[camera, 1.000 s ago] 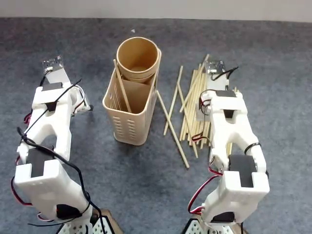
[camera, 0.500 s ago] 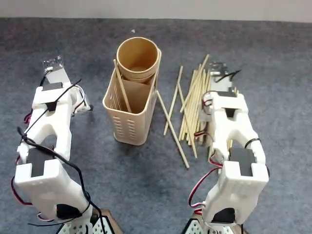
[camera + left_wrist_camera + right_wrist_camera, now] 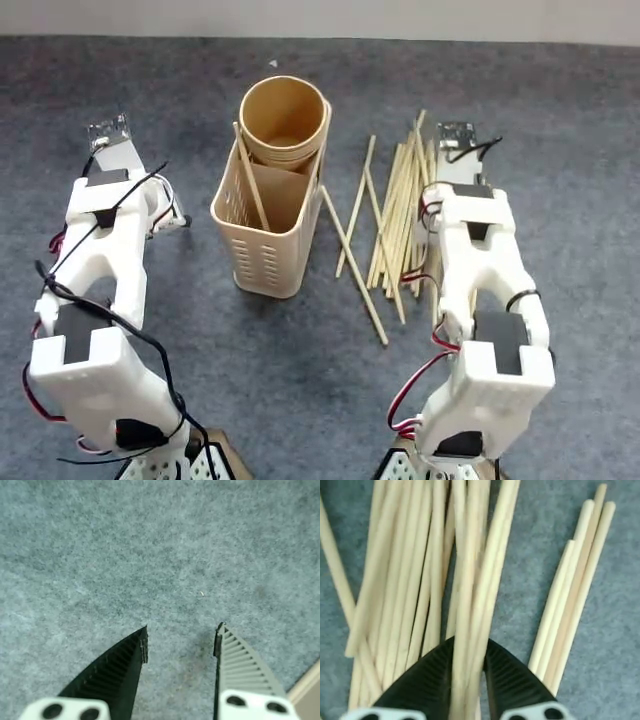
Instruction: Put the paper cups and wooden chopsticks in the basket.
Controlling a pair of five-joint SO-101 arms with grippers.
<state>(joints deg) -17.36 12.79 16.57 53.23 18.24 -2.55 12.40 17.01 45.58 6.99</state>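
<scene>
So the right pincer [image 3: 468, 647] is pinched down on a couple of the wooden chopsticks [image 3: 435, 570]. Its two black fingers [image 3: 427, 680] squeeze sticks that run straight out ahead of the tips. The rest of the bunch fans out flat on the grey carpet [image 3: 615, 630], right in front of and beside that pincer. A little group of four sticks [image 3: 572, 600] lies just off to one side of it, apart from the main lot. In the high view the pile [image 3: 400, 210] runs along the inner side of the right arm [image 3: 480, 260], and a couple of strays cross each other over toward the basket [image 3: 262, 260]. The basket stands upright between the two pincers, well apart from both. The paper cups [image 3: 283, 115] are stacked in its far compartment, and one chopstick [image 3: 250, 178] leans in the near one. The left pincer [image 3: 182, 630] is spread wide over plain carpet, on the opposite side of the basket from the pile.
</scene>
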